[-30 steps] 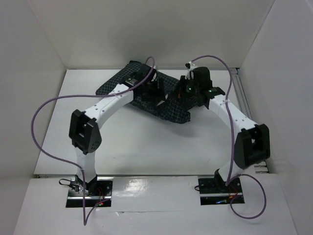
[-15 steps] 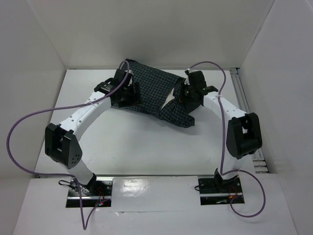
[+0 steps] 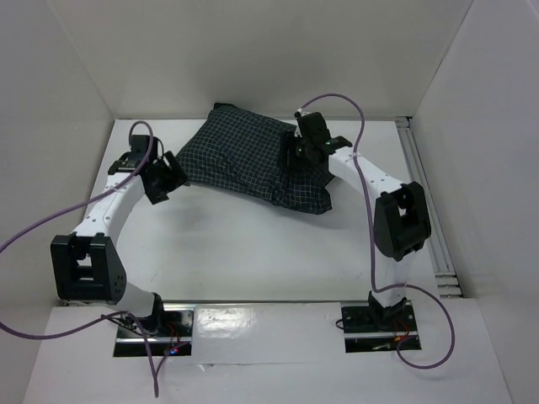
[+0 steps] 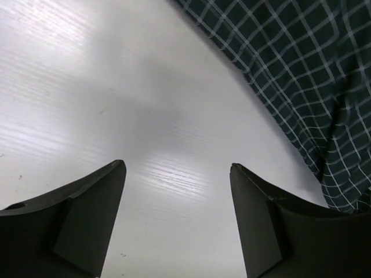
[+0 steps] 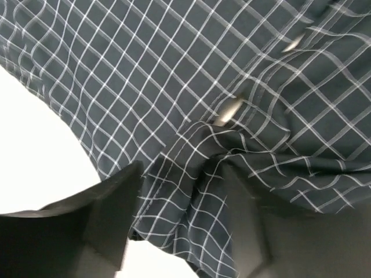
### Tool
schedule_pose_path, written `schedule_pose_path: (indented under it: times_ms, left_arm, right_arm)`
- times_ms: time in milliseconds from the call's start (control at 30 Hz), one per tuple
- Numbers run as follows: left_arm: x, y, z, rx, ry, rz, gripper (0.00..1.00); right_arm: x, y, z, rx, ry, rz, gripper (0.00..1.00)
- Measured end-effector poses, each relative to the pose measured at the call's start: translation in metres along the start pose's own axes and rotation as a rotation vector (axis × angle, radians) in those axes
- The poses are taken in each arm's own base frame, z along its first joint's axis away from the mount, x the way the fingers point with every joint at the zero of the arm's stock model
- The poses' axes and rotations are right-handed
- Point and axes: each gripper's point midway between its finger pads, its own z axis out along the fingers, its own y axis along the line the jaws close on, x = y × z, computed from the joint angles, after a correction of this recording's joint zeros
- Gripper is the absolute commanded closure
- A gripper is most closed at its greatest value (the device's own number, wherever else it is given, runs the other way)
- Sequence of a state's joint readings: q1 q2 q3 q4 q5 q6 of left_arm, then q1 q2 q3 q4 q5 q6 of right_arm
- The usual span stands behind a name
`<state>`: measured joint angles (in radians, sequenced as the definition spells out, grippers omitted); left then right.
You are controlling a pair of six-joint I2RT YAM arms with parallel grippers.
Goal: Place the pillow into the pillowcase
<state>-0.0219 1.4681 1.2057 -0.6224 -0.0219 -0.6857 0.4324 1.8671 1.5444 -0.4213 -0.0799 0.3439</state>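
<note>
The dark grid-checked pillowcase (image 3: 244, 156) lies plump at the back middle of the table. The pillow is hidden but for small slivers of white at the case's opening. My left gripper (image 3: 171, 178) stands just left of the case, apart from it. In the left wrist view this gripper (image 4: 177, 168) is open over bare table, with the pillowcase (image 4: 301, 75) at the upper right. My right gripper (image 3: 299, 153) hovers over the case's right part. In the right wrist view its jaws (image 5: 182, 174) stand apart, and a loose fold of the pillowcase (image 5: 174, 87) lies between them.
White walls close in the table on the left, back and right. A metal rail (image 3: 424, 198) runs along the right edge. Purple cables (image 3: 34, 231) loop from both arms. The arm bases (image 3: 156, 324) sit at the near edge.
My left arm has pulled away leftward off the pillowcase. My right gripper has opened and let go of the fabric. The white patch seen at the case's opening has shrunk to small slivers.
</note>
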Motion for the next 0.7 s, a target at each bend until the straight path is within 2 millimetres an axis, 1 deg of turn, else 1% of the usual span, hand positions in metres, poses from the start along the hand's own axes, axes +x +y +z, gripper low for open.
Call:
schedule_pose_path:
  times_ms: [33, 67, 133, 167, 300, 400, 467, 500, 567, 633, 700]
  left_arm:
    - [0.001, 0.009, 0.003, -0.008, 0.012, -0.021, 0.14]
    - [0.002, 0.016, 0.006, -0.012, 0.021, -0.041, 0.12]
    - [0.000, 0.029, 0.010, -0.017, 0.031, -0.081, 0.11]
    - [-0.003, 0.033, 0.011, -0.016, 0.031, -0.098, 0.09]
    - [-0.018, 0.044, 0.020, 0.000, 0.018, -0.150, 0.08]
    - [-0.023, 0.048, 0.033, 0.019, 0.030, -0.177, 0.08]
    - [-0.024, 0.050, 0.044, 0.035, 0.048, -0.195, 0.08]
    - [-0.025, 0.051, 0.049, 0.045, 0.057, -0.203, 0.08]
    - [-0.026, 0.051, 0.060, 0.061, 0.072, -0.220, 0.08]
    - [-0.028, 0.050, 0.068, 0.078, 0.074, -0.239, 0.08]
    - [-0.033, 0.047, 0.074, 0.102, 0.068, -0.251, 0.10]
  right_arm:
    - [-0.002, -0.002, -0.003, 0.013, -0.010, 0.002, 0.17]
    - [-0.004, -0.003, -0.006, 0.023, -0.022, 0.003, 0.14]
    - [-0.008, -0.005, -0.021, 0.042, -0.045, 0.002, 0.09]
    - [-0.012, -0.006, -0.033, 0.053, -0.070, 0.003, 0.06]
    - [-0.026, -0.006, -0.091, 0.063, -0.184, 0.009, 0.00]
    - [-0.030, -0.009, -0.136, 0.066, -0.271, 0.024, 0.00]
    - [-0.029, -0.014, -0.157, 0.072, -0.313, 0.037, 0.00]
    - [-0.027, -0.017, -0.164, 0.078, -0.325, 0.045, 0.00]
    - [-0.019, -0.025, -0.171, 0.093, -0.330, 0.062, 0.00]
    - [-0.002, -0.034, -0.169, 0.114, -0.305, 0.081, 0.00]
    - [0.021, -0.043, -0.162, 0.130, -0.255, 0.095, 0.00]
